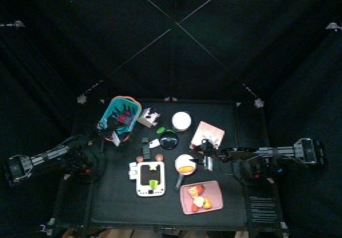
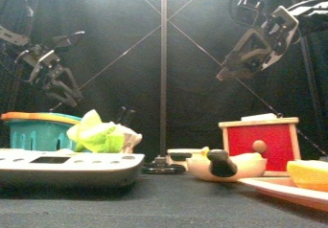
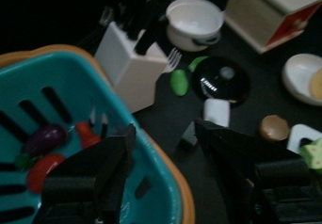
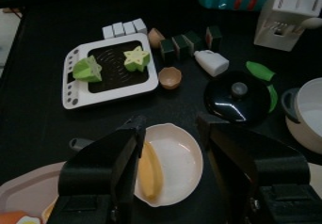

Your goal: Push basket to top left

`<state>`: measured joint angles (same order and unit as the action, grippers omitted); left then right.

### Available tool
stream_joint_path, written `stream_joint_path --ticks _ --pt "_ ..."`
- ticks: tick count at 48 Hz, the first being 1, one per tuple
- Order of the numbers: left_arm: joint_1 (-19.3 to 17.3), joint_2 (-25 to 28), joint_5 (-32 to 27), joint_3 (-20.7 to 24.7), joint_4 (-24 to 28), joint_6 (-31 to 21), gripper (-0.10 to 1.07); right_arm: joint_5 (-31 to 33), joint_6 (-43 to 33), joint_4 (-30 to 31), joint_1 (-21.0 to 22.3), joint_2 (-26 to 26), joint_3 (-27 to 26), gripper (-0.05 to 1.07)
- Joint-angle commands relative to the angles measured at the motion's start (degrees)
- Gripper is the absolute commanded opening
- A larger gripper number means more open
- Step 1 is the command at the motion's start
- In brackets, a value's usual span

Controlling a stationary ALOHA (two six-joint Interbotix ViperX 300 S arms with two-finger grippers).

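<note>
The basket (image 1: 120, 115) sits at the far left of the table (image 1: 100, 197), its teal wall and orange rim filling the left wrist view. The left gripper (image 3: 161, 162) hangs above the basket's inner edge, fingers spread wide and holding nothing. The right gripper (image 4: 174, 145) is raised high over the right side, angled down above a white bowl (image 4: 170, 167), fingers apart and empty.
</note>
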<state>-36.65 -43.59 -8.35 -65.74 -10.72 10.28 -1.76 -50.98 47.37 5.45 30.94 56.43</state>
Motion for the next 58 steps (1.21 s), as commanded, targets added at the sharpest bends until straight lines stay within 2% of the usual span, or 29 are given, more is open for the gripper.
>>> stream_joint_path --ticks 1,15,44,50,58 --pt "-0.9 1.6 -2.2 2.4 0.8 0.0 0.89 -0.6 0.0 0.1 0.3 1.3 -0.1 0.83" --pt "-1.6 5.1 -4.1 4.7 1.3 0.0 0.9 -5.0 -0.1 -0.8 0.2 1.1 0.6 0.83" --pt "-3.2 16.9 -2.7 6.0 2.4 0.0 0.91 -5.4 0.1 1.0 0.3 0.7 0.7 0.83" --pt "-3.8 17.4 -2.7 6.0 2.9 0.0 0.87 -5.4 0.1 1.0 0.3 0.5 1.0 0.83" --pt "-4.0 17.5 -2.7 5.9 3.1 0.1 0.74 -5.4 0.1 1.0 0.7 0.2 1.0 0.83"
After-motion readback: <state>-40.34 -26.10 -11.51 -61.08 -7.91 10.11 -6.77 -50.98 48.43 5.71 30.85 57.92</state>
